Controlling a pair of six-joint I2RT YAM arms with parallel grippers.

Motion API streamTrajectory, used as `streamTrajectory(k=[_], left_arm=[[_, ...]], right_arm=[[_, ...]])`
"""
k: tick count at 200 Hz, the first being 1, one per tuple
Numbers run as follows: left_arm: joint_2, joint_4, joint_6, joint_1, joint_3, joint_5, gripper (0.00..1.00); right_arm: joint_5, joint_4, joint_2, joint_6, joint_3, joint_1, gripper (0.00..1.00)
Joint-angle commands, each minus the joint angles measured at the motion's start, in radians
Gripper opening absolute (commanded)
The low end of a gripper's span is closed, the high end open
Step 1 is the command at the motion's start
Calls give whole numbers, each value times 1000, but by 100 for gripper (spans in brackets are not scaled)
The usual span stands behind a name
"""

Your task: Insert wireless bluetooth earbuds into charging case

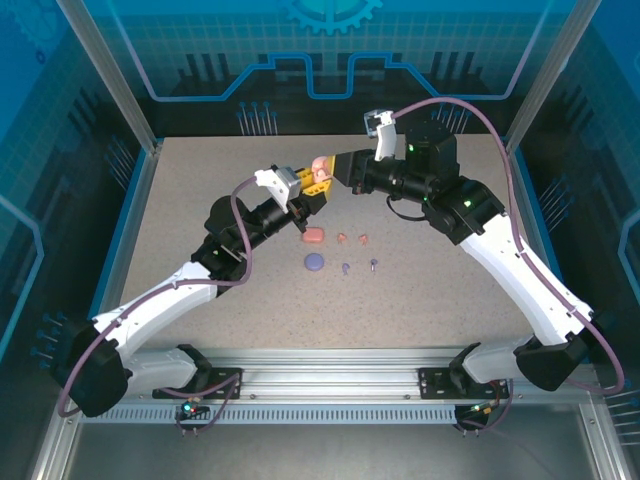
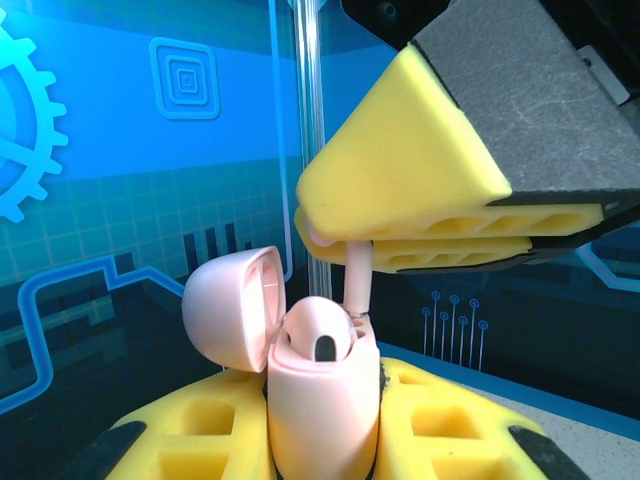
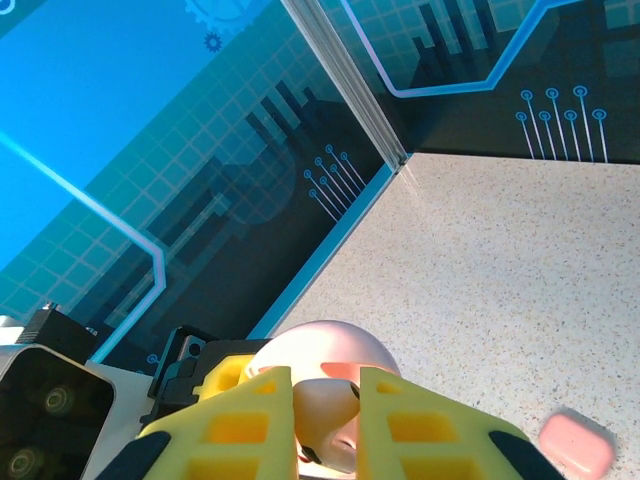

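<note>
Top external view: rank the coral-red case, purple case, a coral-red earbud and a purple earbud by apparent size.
Largest: coral-red case and purple case, near alike, so not ranked apart.
Smallest: coral-red earbud and purple earbud, both tiny, too small to separate.

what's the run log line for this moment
left gripper: shut on pink case, lid open | right gripper: shut on pink earbud, stem at case opening

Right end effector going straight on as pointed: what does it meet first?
The pale pink earbud pinched in the right end effector would touch the open pale pink case, held by the left end effector; the exact gap is unclear.
</note>
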Motion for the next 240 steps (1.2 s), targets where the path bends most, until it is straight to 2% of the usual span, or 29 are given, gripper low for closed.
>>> streamTrajectory(k=[1, 124, 200, 240], left_arm=[[3, 56, -13, -10, 39, 12, 0], [-2, 54, -22, -11, 39, 19, 0], [-2, 54, -18, -16, 40, 4, 0], [0, 53, -17, -17, 43, -2, 0]], right_arm=[[-3, 5, -15, -3, -13, 22, 16], [58, 5, 17, -36, -28, 28, 16], [13, -9, 1, -57, -62, 30, 14], [13, -15, -44, -51, -101, 36, 18]])
